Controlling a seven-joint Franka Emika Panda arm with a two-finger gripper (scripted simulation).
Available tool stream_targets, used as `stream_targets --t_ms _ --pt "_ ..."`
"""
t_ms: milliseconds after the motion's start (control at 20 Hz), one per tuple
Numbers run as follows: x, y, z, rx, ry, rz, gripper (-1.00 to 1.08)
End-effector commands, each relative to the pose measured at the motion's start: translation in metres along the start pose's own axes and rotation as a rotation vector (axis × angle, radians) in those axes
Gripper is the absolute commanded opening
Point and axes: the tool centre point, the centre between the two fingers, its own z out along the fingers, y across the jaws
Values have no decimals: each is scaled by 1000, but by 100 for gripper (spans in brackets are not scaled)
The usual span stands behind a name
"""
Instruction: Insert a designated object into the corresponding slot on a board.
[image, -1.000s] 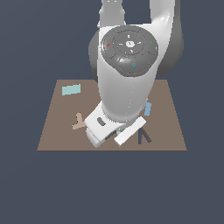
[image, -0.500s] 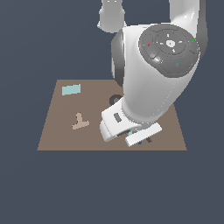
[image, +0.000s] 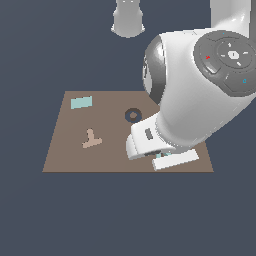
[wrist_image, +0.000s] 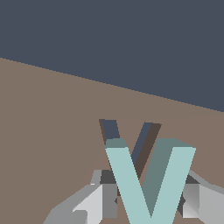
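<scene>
Dark blue-grey backdrop behind the brown board (wrist_image: 52, 113). Lower centre of the wrist frame, the claw (wrist_image: 144, 199) grasps the teal V (wrist_image: 146, 179), just above the navy slot (wrist_image: 127, 138).

bare board (image: 70, 150) around tan piece (image: 91, 139), ring mark (image: 132, 115)

1. Pale teal rectangle (image: 81, 102) — lying flat near the far corner, on the exterior view's left.
2. Small tan T-shaped piece (image: 91, 139) — flat too, nearer than the rectangle and a bit toward the exterior view's right of it.
3. Dark ring mark (image: 132, 115) — round, with a brown middle, toward the exterior view's right of the rectangle, well apart from the tan piece.
4. All around, plain dark grey-blue ground (image: 50, 215).
</scene>
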Motion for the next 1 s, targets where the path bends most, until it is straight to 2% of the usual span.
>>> stream_targets --t_ms 0,400,950 --pt "4 -4 -1 0 0 37 -100" --pt "11 -9 -1 0 0 91 -100" --pt "10 -8 4 0 0 85 -100"
